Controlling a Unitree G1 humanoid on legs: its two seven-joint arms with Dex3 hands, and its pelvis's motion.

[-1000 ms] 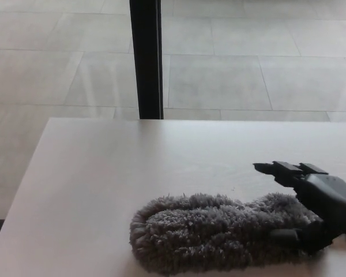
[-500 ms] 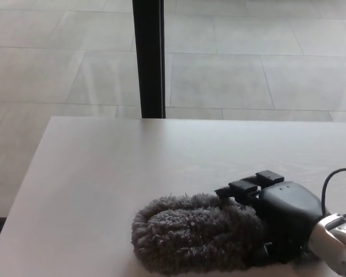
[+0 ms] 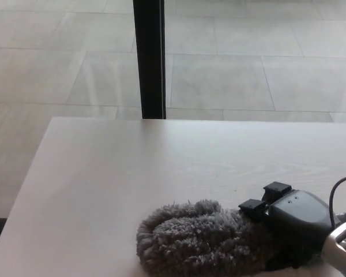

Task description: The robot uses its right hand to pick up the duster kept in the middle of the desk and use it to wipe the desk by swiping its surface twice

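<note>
Duster [image 3: 199, 242], a soft, light, fluffy grey pad, lay near the desk's [image 3: 104, 173] front edge, its right end, the best hold, clasped by the right hand [image 3: 291, 222].

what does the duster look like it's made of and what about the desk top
The duster looks like soft grey microfibre or chenille: its surface is shaggy, matted tufts. The desk seems to be pale wood or laminate with a smooth matte finish; faint grain streaks show, but which of the two is unclear.
</note>
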